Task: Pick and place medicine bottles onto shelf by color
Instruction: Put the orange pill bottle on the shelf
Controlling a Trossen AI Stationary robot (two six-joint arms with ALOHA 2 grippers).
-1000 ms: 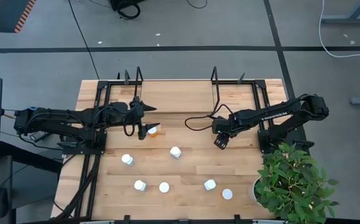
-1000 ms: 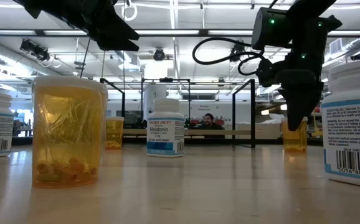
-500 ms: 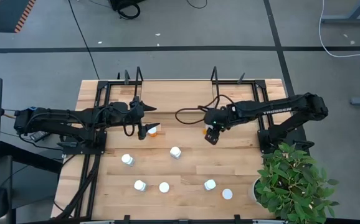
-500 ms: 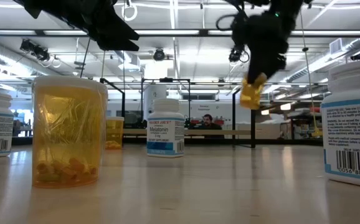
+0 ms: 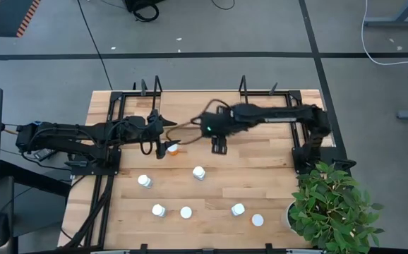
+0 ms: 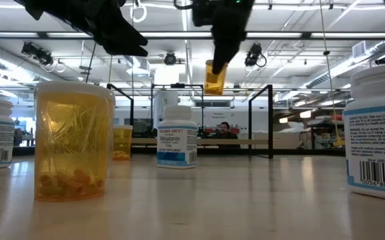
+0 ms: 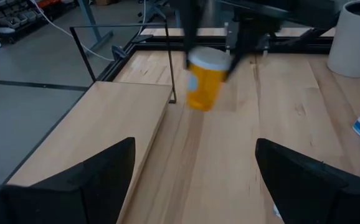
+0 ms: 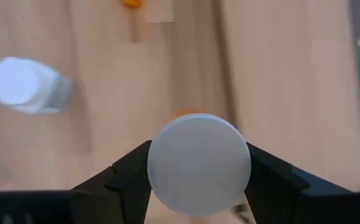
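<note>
The right gripper (image 5: 219,146) hangs above the middle of the table (image 5: 260,190), just off the shelf's near edge, with its arm stretched in from the right side. Its fingers (image 8: 124,174) are part-way closed on the white cap of an orange bottle (image 6: 214,77), which hangs clear of the table in the low view, well above the other bottles. In the right wrist view the round cap (image 8: 198,163) sits squarely between the two dark fingers, with a sliver of orange body showing behind it.

The left gripper (image 5: 163,134) waits at the left of the shelf (image 5: 204,109), its fingers (image 7: 99,177) spread wide with nothing between them. Just beside it on the table stands what looks like another orange bottle (image 5: 173,149), white cap on top, though it is small in the high view and partly covered by the gripper.

The shelf, a light board with a black wire upright (image 5: 151,86) at each short end, lies across the far part of the table.

Six white-capped bottles stand on the near half of the table: one near the middle (image 5: 199,173), one to the left (image 5: 144,181), two side by side nearer the front (image 5: 159,210) (image 5: 186,212), and two to the right (image 5: 238,209) (image 5: 258,220). A potted plant (image 5: 331,204) stands at the near right corner.
</note>
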